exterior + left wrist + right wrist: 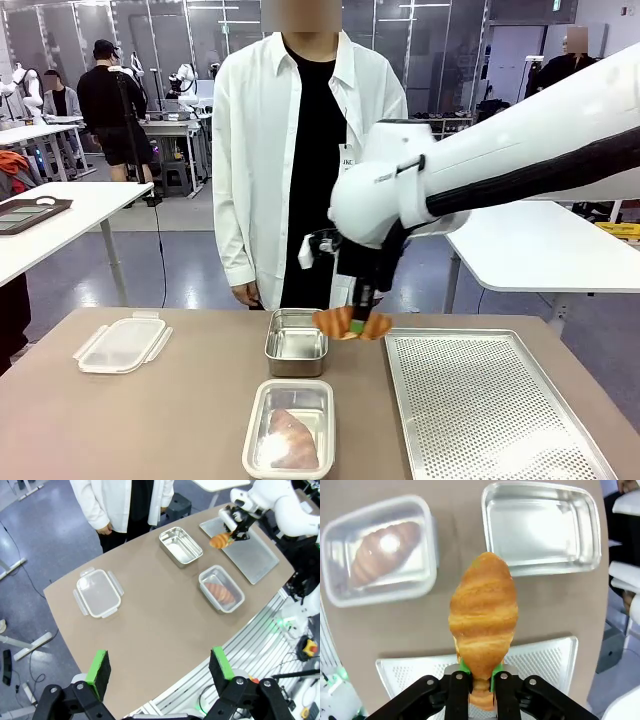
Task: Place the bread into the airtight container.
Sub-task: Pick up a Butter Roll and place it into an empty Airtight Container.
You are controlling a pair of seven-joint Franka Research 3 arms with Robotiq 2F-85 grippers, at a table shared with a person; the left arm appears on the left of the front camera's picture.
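The right gripper (477, 672) is clamped on the middle of a golden croissant (482, 615), which sticks out on both sides of the fingers. The bread hangs in the air, clear of the table (150, 420). Directly under the fingers lies a corner of a perforated metal tray (545, 655), bare of bread where it can be seen. Just past one tip of the croissant sits an empty steel pan (540, 525). The clear airtight container (290, 385) lies ahead and off to one side of the gripper, nearer the robot, and already has another croissant (382, 552) in it, filling much of the floor, so the held piece would likely have to be set down beside it. Nothing stands between the gripper and that container. Its clip-on lid (122, 343) lies apart, far off on the robot's left. A person in a white shirt (300, 150) stands beyond the pan, hands off the table. The left gripper (159, 666) hovers high over the near table edge, fingers spread wide and empty.
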